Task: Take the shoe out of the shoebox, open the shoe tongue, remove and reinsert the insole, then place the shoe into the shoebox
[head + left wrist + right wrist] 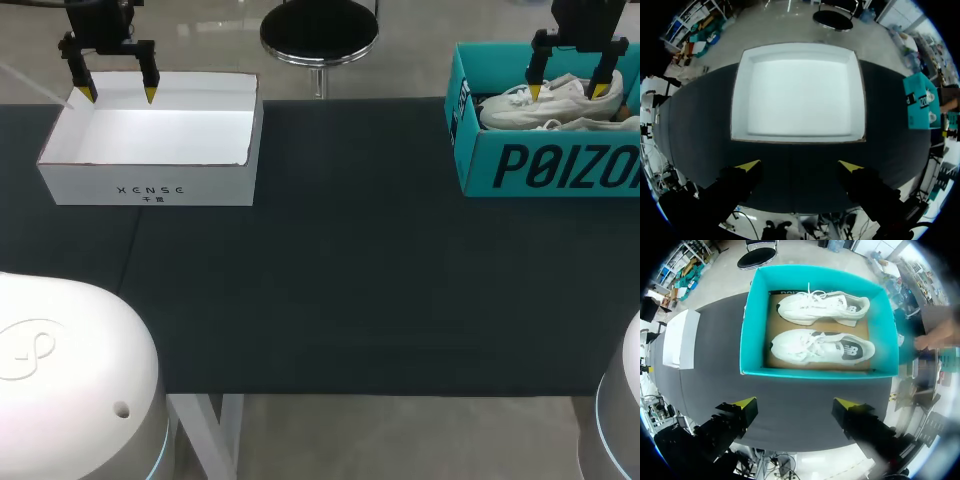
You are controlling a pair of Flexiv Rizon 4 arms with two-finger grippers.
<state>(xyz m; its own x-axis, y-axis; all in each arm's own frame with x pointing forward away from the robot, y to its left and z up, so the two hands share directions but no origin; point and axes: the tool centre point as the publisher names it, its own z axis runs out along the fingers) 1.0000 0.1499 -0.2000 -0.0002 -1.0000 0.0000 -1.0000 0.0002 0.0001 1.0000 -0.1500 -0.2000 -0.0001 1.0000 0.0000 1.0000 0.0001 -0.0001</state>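
Note:
A teal shoebox (530,165) stands at the table's back right with two white shoes (545,105) in it. In the right wrist view both shoes (822,347) lie side by side on the brown floor of the teal shoebox (752,325). My right gripper (566,92) hangs open above the box, nothing between its fingers; in its own view its yellow tips (795,404) show against the dark table short of the box. My left gripper (119,95) is open above an empty white box (150,150), also open in its own view (799,165).
The white box (800,95) at the back left is empty and lidless. A dark mat (350,260) covers the table between the two boxes. My arms' white bases (60,380) fill the near corners.

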